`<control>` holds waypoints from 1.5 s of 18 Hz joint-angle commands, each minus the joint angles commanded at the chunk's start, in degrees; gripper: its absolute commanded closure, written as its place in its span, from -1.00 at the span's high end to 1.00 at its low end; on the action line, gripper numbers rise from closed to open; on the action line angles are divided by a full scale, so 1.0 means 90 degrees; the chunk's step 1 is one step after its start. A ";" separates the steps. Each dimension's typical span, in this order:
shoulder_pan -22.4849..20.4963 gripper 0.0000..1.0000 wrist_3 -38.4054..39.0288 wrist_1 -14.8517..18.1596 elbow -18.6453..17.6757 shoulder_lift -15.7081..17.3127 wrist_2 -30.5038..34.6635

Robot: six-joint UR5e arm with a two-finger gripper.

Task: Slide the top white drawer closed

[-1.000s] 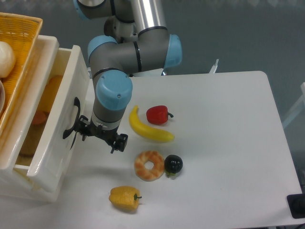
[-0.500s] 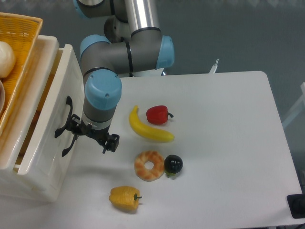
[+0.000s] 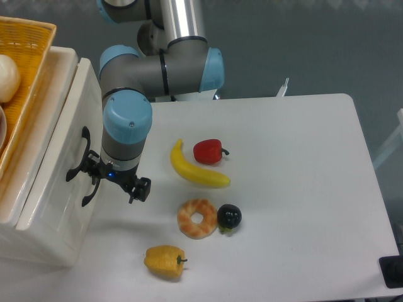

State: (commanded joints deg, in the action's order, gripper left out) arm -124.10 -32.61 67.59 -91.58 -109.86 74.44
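The top white drawer [image 3: 60, 135] is at the left of the table, pushed almost fully into the white cabinet [image 3: 38, 248]; only a thin gap shows at its top edge. Its black arched handle [image 3: 80, 165] is on the front. My gripper [image 3: 118, 179] points down right in front of the drawer face, its left finger [image 3: 94, 171] against the handle area and its right finger [image 3: 142, 187] away from it. The jaws stand apart and hold nothing.
An orange wicker basket [image 3: 22, 47] sits on top of the cabinet. On the table lie a banana [image 3: 195, 171], a red pepper [image 3: 209, 151], a donut [image 3: 197, 218], a dark fruit [image 3: 229, 216] and a yellow pepper [image 3: 165, 261].
My gripper has moved left, and the top drawer has slid in with it from well open to almost shut, hiding its contents.
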 joint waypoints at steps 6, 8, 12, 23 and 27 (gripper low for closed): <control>0.0000 1.00 0.0000 0.0010 0.0010 0.0000 0.0000; 0.0000 1.00 0.0010 0.0010 0.0010 0.0000 0.0000; 0.0000 1.00 0.0010 0.0010 0.0000 0.0000 0.0010; -0.0058 1.00 -0.0242 0.0000 0.0058 0.0000 0.0039; -0.0409 1.00 -0.0937 0.0020 0.0282 0.0087 0.0361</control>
State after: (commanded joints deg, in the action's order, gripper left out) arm -127.78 -41.04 67.76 -89.04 -109.08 77.69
